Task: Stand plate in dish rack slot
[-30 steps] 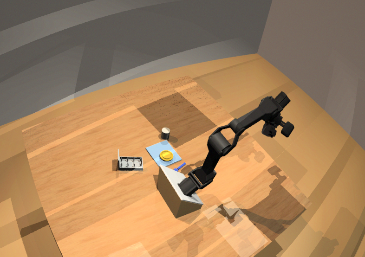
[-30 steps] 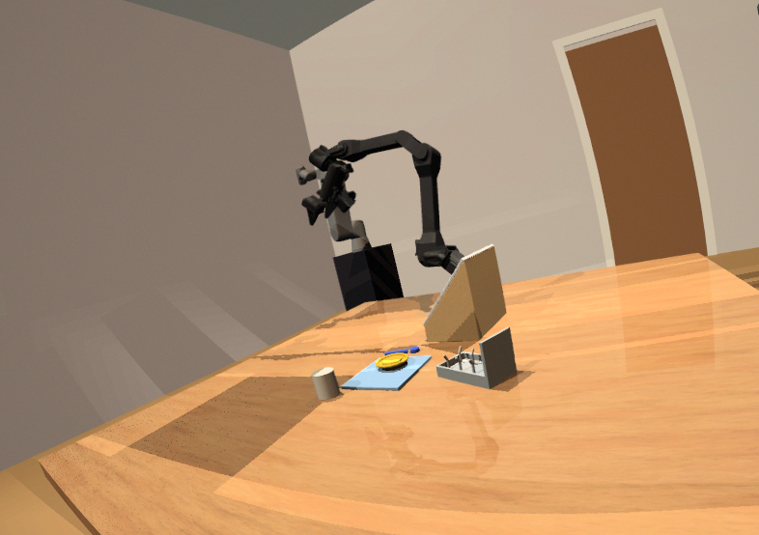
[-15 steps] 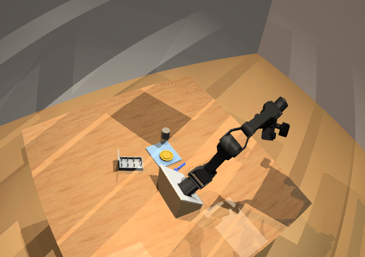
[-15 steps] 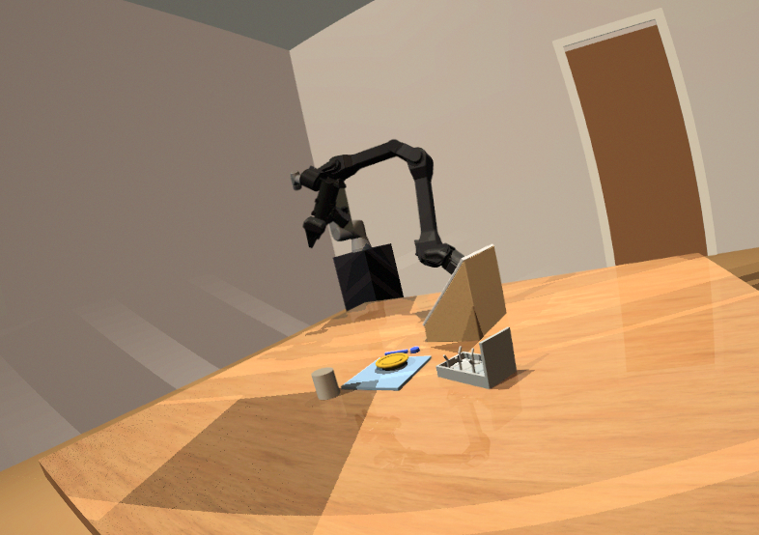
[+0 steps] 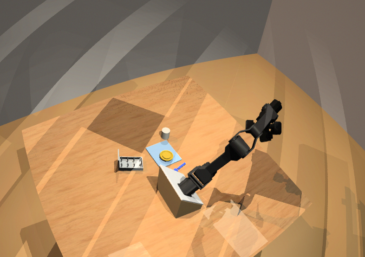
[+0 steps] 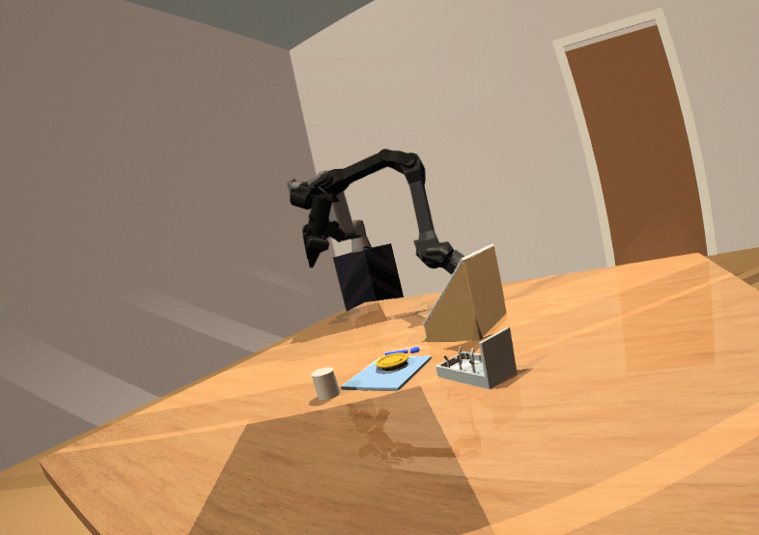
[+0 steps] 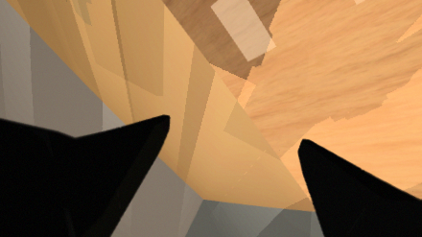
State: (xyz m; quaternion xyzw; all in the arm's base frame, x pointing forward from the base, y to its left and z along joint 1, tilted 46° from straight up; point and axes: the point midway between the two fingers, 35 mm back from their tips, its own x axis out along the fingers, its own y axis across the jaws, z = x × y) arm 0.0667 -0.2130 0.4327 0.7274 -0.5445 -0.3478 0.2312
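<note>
The yellow plate [image 5: 166, 155] [image 6: 392, 361] lies flat on a light blue mat [image 5: 155, 149] [image 6: 363, 380]. The grey dish rack [image 5: 132, 169] [image 6: 463, 376] stands on the table beside the mat, with short upright rails inside and a taller panel at one end. No plate is in it. My gripper [image 6: 333, 249] [image 7: 234, 133] is open and empty, with its two black fingers wide apart in the wrist view. It hangs high in the air, well away from the plate and the rack. Neither of them shows in the wrist view.
The arm rises from a wedge-shaped stand [image 5: 167, 192] [image 6: 487, 290] near the mat. A blue spoon-like utensil [image 5: 181, 165] [image 6: 402, 351] lies between mat and stand. A pale cylinder [image 5: 165, 133] [image 6: 325, 383] stands at the mat's far corner in the top view. A dark box [image 6: 368, 277] stands behind the table.
</note>
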